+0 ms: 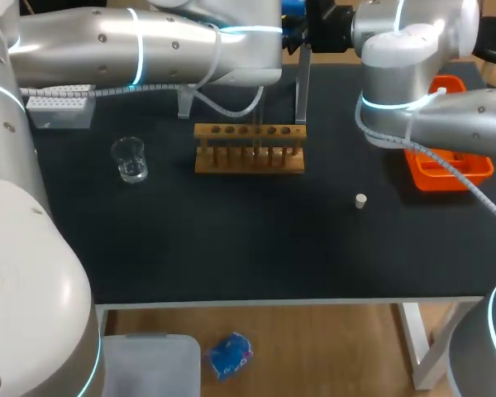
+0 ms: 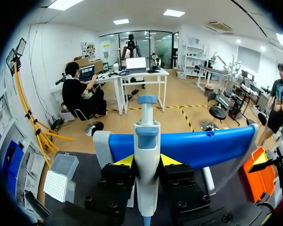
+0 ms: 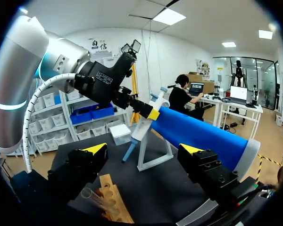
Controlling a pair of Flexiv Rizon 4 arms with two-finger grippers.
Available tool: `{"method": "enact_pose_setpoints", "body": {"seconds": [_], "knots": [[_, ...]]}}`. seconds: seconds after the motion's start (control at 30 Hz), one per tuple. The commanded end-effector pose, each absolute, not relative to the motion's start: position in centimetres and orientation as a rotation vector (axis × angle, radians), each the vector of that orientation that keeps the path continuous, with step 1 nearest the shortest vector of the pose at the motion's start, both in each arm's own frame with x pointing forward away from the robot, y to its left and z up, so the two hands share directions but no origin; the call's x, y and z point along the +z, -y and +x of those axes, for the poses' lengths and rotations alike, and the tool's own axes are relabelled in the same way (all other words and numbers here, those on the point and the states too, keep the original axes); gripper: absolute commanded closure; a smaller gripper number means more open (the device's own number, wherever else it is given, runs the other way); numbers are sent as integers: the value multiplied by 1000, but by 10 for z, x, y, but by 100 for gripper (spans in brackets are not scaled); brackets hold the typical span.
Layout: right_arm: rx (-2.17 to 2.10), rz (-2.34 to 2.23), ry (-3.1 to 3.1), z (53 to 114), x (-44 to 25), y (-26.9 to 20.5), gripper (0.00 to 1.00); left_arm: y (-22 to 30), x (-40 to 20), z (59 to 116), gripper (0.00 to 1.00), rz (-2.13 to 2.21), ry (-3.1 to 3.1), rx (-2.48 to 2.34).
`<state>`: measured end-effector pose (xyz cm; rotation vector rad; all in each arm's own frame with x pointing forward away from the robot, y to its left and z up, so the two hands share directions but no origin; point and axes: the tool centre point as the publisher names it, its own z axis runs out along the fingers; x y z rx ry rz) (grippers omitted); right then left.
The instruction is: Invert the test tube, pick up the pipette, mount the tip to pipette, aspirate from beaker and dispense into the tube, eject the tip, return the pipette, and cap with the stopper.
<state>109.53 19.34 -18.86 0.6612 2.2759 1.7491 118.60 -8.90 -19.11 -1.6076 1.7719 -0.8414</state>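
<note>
My left gripper (image 2: pixel 146 161) is shut on the white-and-blue pipette (image 2: pixel 146 155), its yellow fingertips (image 2: pixel 125 161) pressing the body from both sides. The pipette hangs at the blue bar of its stand (image 2: pixel 198 147). From the right wrist view, the left gripper (image 3: pixel 151 112) holds the pipette (image 3: pixel 137 131) at the blue bar (image 3: pixel 198 134). My right gripper (image 3: pixel 143 149) is open and holds nothing, above the wooden rack (image 3: pixel 114 201) with a clear test tube (image 3: pixel 91 195). On the table are the rack (image 1: pixel 250 149), the glass beaker (image 1: pixel 131 160) and the small white stopper (image 1: pixel 360 200).
A white tip box (image 1: pixel 62 105) sits at the back left and an orange bin (image 1: pixel 446 167) at the right. The stand's legs (image 1: pixel 302 83) rise just behind the rack. My right arm (image 1: pixel 397 58) hangs over the back right.
</note>
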Motion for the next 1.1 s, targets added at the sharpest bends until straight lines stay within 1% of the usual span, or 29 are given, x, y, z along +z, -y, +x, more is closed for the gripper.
{"method": "enact_pose_setpoints", "body": {"seconds": [0.03, 1.1], "knots": [[1749, 661, -2278, 1096, -189, -193, 0, 89, -191, 1189, 100, -1614, -1779, -837], [1749, 661, -2278, 1096, -189, -193, 0, 93, -211, 1191, 100, -1659, -1843, -796]]}}
